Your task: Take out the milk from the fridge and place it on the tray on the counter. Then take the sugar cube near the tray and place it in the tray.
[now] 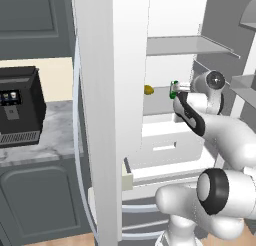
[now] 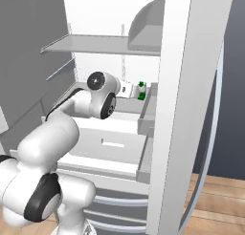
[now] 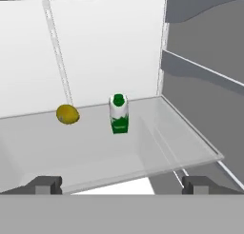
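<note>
The fridge (image 1: 165,20) stands open with my arm reaching inside. The milk (image 3: 118,114), a small white carton with a green patch and green top, stands upright on a pale grey shelf (image 3: 181,138), near the middle. It also shows past my hand as the milk (image 1: 173,88) and the milk (image 2: 141,90). My gripper (image 3: 122,185) is open and level with the shelf's front edge, a short way before the carton and apart from it. Nothing lies between its fingertips (image 3: 45,184). The tray and the sugar cube are out of view.
A small yellowish-olive lump (image 3: 67,114) lies on the same shelf, left of the milk. White drawers (image 1: 165,140) sit below the shelf, another shelf (image 1: 185,45) above. The fridge's door (image 1: 95,115) stands left of my arm. A black coffee machine (image 1: 17,107) sits on the marble counter (image 1: 57,135).
</note>
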Tool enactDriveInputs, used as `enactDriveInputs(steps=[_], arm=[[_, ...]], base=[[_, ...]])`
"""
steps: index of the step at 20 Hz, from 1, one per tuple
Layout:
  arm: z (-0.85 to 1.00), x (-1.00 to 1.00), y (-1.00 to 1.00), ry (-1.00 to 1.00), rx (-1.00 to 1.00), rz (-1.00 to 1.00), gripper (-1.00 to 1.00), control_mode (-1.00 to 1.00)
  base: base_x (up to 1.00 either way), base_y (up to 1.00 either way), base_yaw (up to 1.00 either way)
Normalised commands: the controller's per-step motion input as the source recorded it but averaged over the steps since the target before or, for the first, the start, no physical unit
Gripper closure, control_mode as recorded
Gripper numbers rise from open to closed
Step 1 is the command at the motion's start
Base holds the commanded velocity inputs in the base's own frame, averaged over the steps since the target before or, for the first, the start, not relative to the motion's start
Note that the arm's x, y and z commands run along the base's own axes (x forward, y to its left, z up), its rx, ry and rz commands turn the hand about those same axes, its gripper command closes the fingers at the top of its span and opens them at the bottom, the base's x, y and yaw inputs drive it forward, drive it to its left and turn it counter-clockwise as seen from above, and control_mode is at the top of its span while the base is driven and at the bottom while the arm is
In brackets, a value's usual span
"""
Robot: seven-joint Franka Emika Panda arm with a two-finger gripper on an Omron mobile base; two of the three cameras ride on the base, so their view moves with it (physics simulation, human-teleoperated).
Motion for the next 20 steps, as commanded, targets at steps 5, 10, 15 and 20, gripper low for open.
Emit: enactDriveInputs(steps=[5, 10, 15, 20], arm=[[-0.01, 0.37, -0.05, 0.02, 0.00, 0.00, -1.00, -1.00], [-0.17, 0.33, -0.01, 0.00, 0.00, 0.00, -1.00, -1.00], [-0.16, 0.12, -0.01, 0.00, 0.00, 0.00, -1.00, -1.00], [-0.03, 0.10, 0.00, 0.00, 0.00, 0.00, -1.00, -1.00]], base=[[0.00, 0.00, 0.00], [0.00, 0.00, 0.00], [0.00, 0.00, 0.00], [0.00, 0.00, 0.00]])
